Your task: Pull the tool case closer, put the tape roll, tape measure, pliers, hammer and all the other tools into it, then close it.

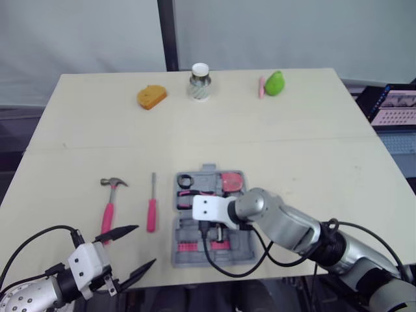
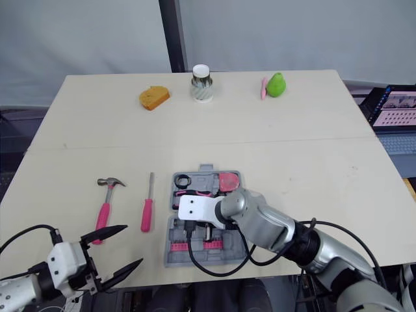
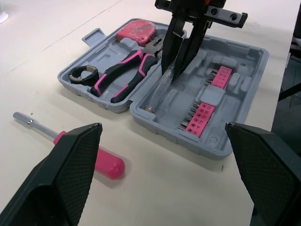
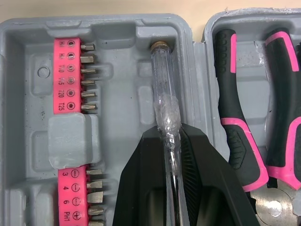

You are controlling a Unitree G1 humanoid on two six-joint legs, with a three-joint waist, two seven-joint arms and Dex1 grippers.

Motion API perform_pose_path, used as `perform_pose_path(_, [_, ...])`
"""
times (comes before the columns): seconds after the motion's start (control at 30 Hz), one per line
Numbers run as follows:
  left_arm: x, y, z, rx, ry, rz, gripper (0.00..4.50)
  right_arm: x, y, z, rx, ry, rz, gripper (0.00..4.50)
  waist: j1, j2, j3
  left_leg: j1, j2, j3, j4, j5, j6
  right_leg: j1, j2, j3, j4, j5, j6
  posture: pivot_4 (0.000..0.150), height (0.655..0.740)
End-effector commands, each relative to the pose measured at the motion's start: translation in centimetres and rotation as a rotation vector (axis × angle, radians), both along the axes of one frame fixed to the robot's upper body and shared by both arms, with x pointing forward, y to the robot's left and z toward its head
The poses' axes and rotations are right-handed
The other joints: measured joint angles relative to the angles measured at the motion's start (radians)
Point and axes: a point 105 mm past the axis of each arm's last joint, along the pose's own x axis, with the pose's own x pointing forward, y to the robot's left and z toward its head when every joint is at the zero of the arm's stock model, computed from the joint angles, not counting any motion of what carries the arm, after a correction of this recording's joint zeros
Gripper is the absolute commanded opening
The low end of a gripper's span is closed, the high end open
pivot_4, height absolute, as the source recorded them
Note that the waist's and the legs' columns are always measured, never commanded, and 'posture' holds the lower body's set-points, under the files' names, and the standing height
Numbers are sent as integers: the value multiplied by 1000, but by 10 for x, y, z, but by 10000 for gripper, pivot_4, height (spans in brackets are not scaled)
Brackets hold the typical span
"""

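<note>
A clear screwdriver (image 4: 164, 110) is pinched by the right gripper (image 4: 171, 141) over a slot of the tool case (image 3: 244, 66); lowering and release are called for. The left gripper (image 1: 145, 244) is spread.

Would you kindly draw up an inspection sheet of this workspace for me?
Surface: pale wooden table.
Job's things: open grey plastic tool case holds pink-black pliers, pink tape measure, black tape roll; pink-handled hammer and pink-handled screwdriver lie left of it.
Clutter: orange bread-shaped toy, white-lidded jar, green pear-shaped toy, far side.
Grippers: right gripper shut on clear-handled screwdriver over the case; left gripper open, empty.
Cables: black cable loops across case.
Surroundings: grey curtain; laptop screen at right.
</note>
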Motion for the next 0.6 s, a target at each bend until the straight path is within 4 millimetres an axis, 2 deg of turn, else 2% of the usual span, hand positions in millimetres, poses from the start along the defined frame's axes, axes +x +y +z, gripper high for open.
perform_pose_path(0.03, [0,-1,0,9,-9,-8,45000,-1,1,3,21,-10,6,9891,0,0,0,0,0,0,0,0,0,0,0,0,0,0,0,1500,7400])
perform_pose_path(0.07, [0,-1,0,8,-9,-9,45000,-1,1,3,22,-10,5,12887,0,0,0,0,0,0,0,0,0,0,0,0,0,0,0,1500,7400])
perform_pose_path(0.17, [1,-1,0,0,-9,-3,45000,0,-1,8,26,-15,8,27404,1,0,0,0,0,0,0,0,0,0,0,0,0,0,0,1500,7400])
perform_pose_path(0.23, [1,-2,0,-3,-8,-3,45000,0,-3,16,35,-25,11,35295,1,0,0,0,0,0,0,0,0,0,0,0,0,0,0,1500,7400])
perform_pose_path(0.27, [1,-2,-1,-4,-8,-4,45000,0,-4,18,39,-28,12,41981,1,0,0,0,0,0,0,0,0,0,0,0,0,0,0,1500,7400])
perform_pose_path(0.3, [2,-2,-1,-4,-9,-4,45000,0,-4,20,43,-29,13,44624,1,0,0,0,0,0,0,0,0,0,0,0,0,0,0,1500,7400])
perform_pose_path(0.47, [4,-6,1,-21,-15,-1,45000,-7,-6,32,92,-12,32,44624,0,0,0,0,0,0,-1,0,0,0,0,0,0,0,0,1500,7400])
perform_pose_path(0.6, [7,-5,1,-22,-20,0,45000,-6,5,44,268,-53,64,44624,2,0,0,0,0,0,0,0,0,0,0,0,0,0,0,1500,7400])
